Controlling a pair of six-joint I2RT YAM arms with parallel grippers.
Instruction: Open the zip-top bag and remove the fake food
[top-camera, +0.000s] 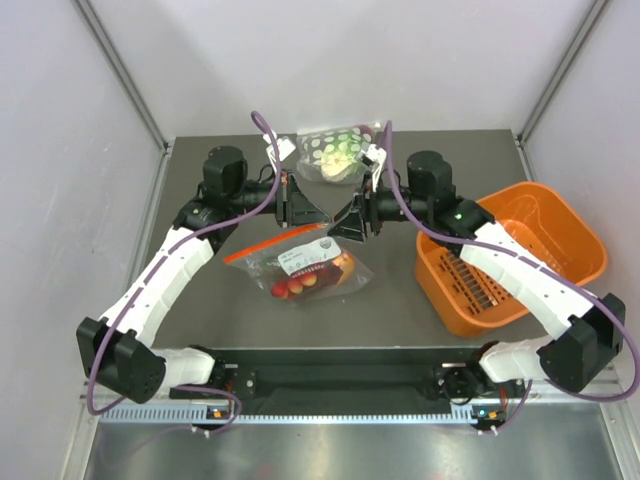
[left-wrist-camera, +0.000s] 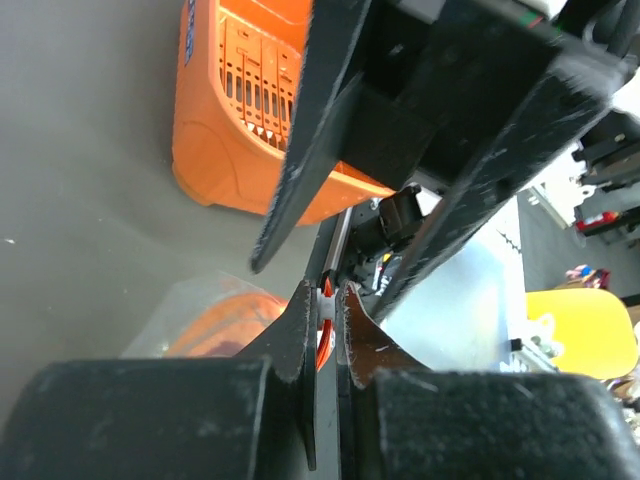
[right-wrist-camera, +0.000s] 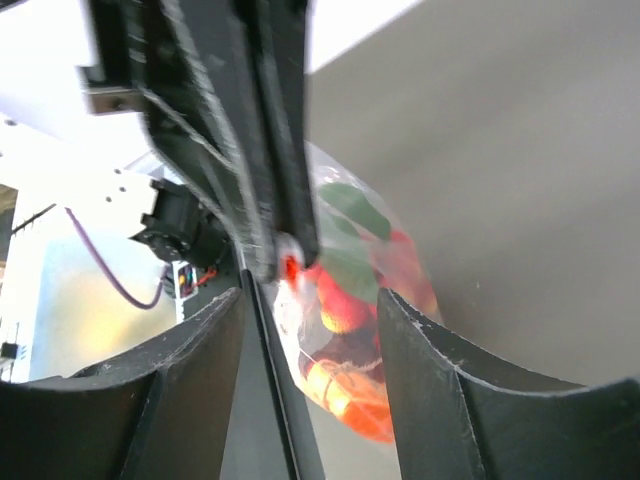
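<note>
The zip-top bag (top-camera: 300, 265) hangs from my left gripper above the table's middle, its red-orange zip strip (top-camera: 270, 246) along the far edge and a white label on top. The fake food (top-camera: 305, 282), red pieces with green leaves, is inside. My left gripper (top-camera: 312, 218) is shut on the white slider at the strip's right end, which shows pinched between its fingertips in the left wrist view (left-wrist-camera: 328, 305). My right gripper (top-camera: 345, 228) is open, facing the left one just right of that end. In the right wrist view, the bag (right-wrist-camera: 350, 300) with the food hangs between its open fingers (right-wrist-camera: 200, 360).
A second bag with green-and-white spotted contents (top-camera: 335, 148) lies at the back, behind both grippers. An orange basket (top-camera: 515, 255) stands at the right, under the right arm, and also shows in the left wrist view (left-wrist-camera: 240, 110).
</note>
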